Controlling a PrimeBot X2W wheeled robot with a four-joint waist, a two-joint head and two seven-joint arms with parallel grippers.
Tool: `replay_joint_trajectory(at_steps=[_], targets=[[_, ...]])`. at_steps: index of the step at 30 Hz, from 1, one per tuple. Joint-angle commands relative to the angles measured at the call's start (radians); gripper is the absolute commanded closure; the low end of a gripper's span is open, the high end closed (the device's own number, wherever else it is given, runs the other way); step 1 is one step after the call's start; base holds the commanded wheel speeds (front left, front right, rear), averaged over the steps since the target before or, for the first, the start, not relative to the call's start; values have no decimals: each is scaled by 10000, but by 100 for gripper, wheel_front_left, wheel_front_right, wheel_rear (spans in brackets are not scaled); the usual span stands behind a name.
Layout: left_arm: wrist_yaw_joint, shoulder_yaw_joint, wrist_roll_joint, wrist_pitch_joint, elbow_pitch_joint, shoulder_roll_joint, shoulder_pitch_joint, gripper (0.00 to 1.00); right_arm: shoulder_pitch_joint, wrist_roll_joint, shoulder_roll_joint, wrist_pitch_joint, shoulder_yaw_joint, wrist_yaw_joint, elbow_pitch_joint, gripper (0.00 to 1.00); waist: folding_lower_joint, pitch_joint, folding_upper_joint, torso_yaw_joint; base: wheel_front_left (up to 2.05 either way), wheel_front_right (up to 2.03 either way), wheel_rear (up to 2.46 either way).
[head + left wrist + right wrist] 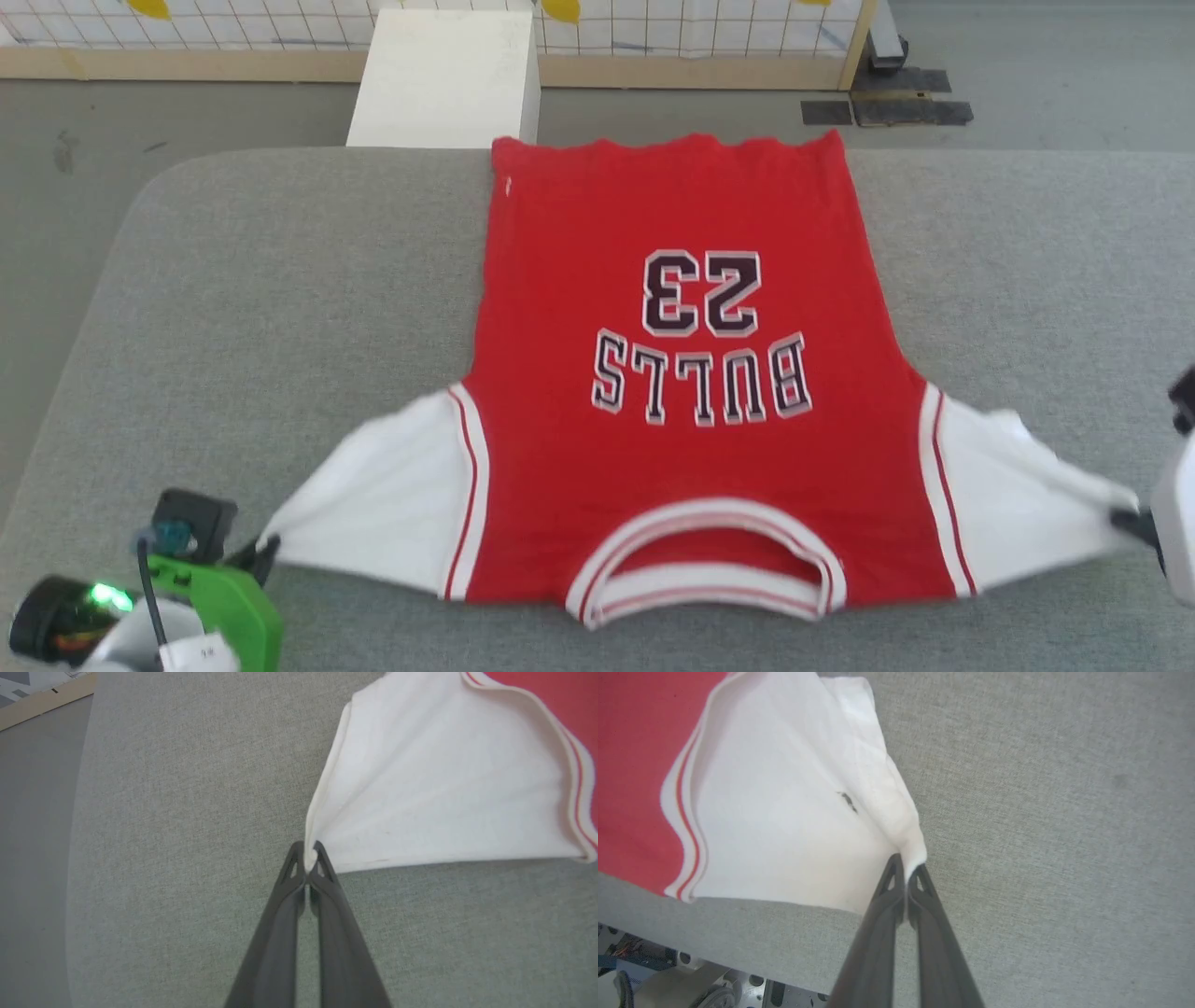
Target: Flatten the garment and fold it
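The garment (672,373), a red jersey T-shirt with white sleeves and black "BULLS 23" lettering, lies face up and spread flat on the grey table (280,280), collar toward me. My left gripper (264,551) is shut on the tip of the white left sleeve (444,788), pinching the cloth between its dark fingertips (308,856). At the far right, my right gripper (1131,523) is shut on the tip of the other white sleeve (794,826), with the cloth caught between its fingertips (906,870). Both sleeves are pulled outward to points.
A white box (448,79) stands on the floor beyond the table's far edge, before a wooden-framed grid panel (653,47). Dark mats (887,103) lie on the floor at the back right. Bare grey table surface extends to both sides of the shirt.
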Motion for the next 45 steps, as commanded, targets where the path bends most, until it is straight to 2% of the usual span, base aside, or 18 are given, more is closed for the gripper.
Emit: replay_joint_trajectory(at_steps=[1, 7, 11, 16, 17, 18, 24, 32, 36, 39, 40, 45], targets=[[85, 92, -82, 99, -43, 222, 296, 100, 397, -88, -108, 307, -341, -23, -180, 100, 1, -49, 31, 14, 0, 0, 0], [39, 179, -624, 375, -488, 263, 869, 100, 1836, -615, 221, 1702, -1637, -23, -1404, 100, 1, -80, 31, 21, 0, 0, 0], [-98, -238, -859, 829, -652, 169, 1162, 100, 2496, -909, 728, 2315, -2184, -23, -2039, 100, 1, -14, 31, 59, 0, 0, 0], [-185, -478, -897, 452, -617, -201, 653, 100, 2715, -1240, 1202, 2451, -2657, -23, -2444, 100, 1, 223, 31, 163, 0, 0, 0], [-212, -572, -920, 408, -632, -317, 479, 100, 2671, -1315, 1214, 2321, -2669, -23, -2546, 69, 1, 283, 31, 206, 0, 0, 0], [-233, -645, -940, 378, -652, -400, 343, 100, 2622, -1338, 1247, 2253, -2701, -23, -2580, 0, 1, 323, 31, 235, 0, 0, 0], [-270, -1141, -904, 250, -1044, -939, -353, 100, 1850, -1040, 1774, 1988, -3091, -23, -2929, 0, 1, 577, 31, 570, 0, 0, 0], [219, -1339, -480, 192, -2196, -1292, -682, 100, -726, -1341, 2425, 1742, -3304, -23, -2830, 0, 1, 1713, 31, 1131, 0, 0, 0], [510, -1396, -370, 111, -2864, -1603, -861, 100, -2406, -1331, 2705, 2187, -3264, -23, -2092, 0, 1, 2699, 31, 1571, 0, 0, 0], [632, -1540, -241, 9, -3244, -1835, -1018, 100, -3776, -1764, 2650, 2426, -3266, -23, -1408, 0, 1, 3403, 31, 1971, 0, 0, 0], [670, -1707, -89, -94, -3461, -1987, -1160, 100, -5050, -2177, 2560, 2557, -3395, -23, -614, 0, 1, 3964, 31, 2363, 0, 0, 0], [678, -1946, 106, -348, -3688, -2228, -1406, 100, -6895, -3057, 2462, 2792, -3601, -23, 750, 0, 1, 4549, 31, 2961, 0, 0, 0]])
